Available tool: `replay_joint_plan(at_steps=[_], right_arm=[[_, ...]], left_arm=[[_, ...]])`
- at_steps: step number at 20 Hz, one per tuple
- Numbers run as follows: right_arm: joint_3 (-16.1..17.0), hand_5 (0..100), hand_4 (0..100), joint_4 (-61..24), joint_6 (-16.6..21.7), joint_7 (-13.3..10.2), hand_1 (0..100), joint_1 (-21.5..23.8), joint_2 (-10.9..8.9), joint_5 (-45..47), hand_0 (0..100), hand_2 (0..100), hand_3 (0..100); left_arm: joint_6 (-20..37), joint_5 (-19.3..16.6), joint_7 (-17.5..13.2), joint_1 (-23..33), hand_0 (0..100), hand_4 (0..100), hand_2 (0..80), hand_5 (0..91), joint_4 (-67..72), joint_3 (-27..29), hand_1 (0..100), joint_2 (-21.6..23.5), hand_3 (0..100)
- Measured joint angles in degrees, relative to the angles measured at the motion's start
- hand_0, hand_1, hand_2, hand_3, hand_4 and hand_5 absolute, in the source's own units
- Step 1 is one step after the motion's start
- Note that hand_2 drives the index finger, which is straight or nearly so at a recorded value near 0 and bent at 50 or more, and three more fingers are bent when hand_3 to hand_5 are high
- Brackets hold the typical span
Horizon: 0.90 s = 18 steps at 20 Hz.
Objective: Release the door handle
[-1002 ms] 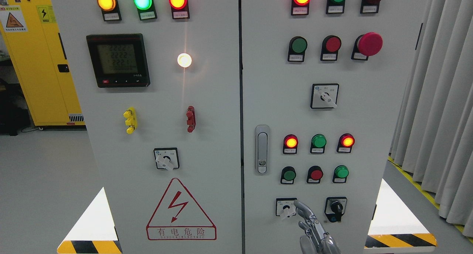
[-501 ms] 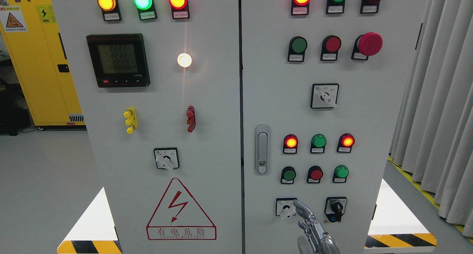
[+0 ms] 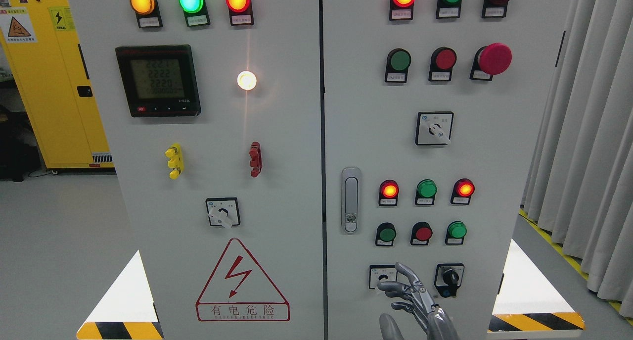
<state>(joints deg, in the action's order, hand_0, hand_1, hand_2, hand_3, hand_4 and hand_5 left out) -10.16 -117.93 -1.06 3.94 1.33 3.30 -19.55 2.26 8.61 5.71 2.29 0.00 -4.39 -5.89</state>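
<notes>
The grey cabinet's door handle [image 3: 350, 200] is a slim silver lever with a lock at its lower end. It sits upright on the left edge of the right door [image 3: 474, 162], with nothing touching it. My right hand [image 3: 401, 293] comes up from the bottom edge, well below and to the right of the handle. Its metal fingers [image 3: 406, 274] are spread and loosely bent, holding nothing, with the tips in front of the small white rotary switch [image 3: 382, 276]. The left arm does not show.
The right door carries lit and unlit buttons, a red mushroom button [image 3: 494, 58] and a black key switch [image 3: 449, 279]. The left door [image 3: 217, 162] has a meter [image 3: 158, 80] and a warning triangle [image 3: 242, 280]. A yellow cabinet [image 3: 49, 82] stands left, curtains [image 3: 588, 132] right.
My right hand has turned and spread its fingers leftward, now covering part of the rotary switch. The door and its handle have not moved.
</notes>
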Motion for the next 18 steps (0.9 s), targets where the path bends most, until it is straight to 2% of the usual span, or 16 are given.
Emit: replay_joint_plan(at_steps=[9, 16, 18], right_arm=[[-0.9, 100, 100, 2.2, 0.2, -3.7, 40, -4.4, 0.3, -22.2, 57, 1, 100], [-3.1, 100, 100, 5.7, 0.2, -9.5, 39, -9.0, 0.53, -38.8, 56, 3, 100], [-3.9, 100, 100, 6.7, 0.2, -10.3, 39, -9.8, 0.7, -42.3, 55, 3, 100]], left_arm=[[0.0, 0.0, 0.0, 0.0, 12, 0, 0.0, 0.0, 0.0, 0.0, 56, 0.0, 0], [0.0, 0.0, 0.0, 0.0, 12, 0, 0.0, 0.0, 0.0, 0.0, 56, 0.0, 0], [0.0, 0.0, 0.0, 0.0, 12, 0, 0.0, 0.0, 0.0, 0.0, 56, 0.0, 0]])
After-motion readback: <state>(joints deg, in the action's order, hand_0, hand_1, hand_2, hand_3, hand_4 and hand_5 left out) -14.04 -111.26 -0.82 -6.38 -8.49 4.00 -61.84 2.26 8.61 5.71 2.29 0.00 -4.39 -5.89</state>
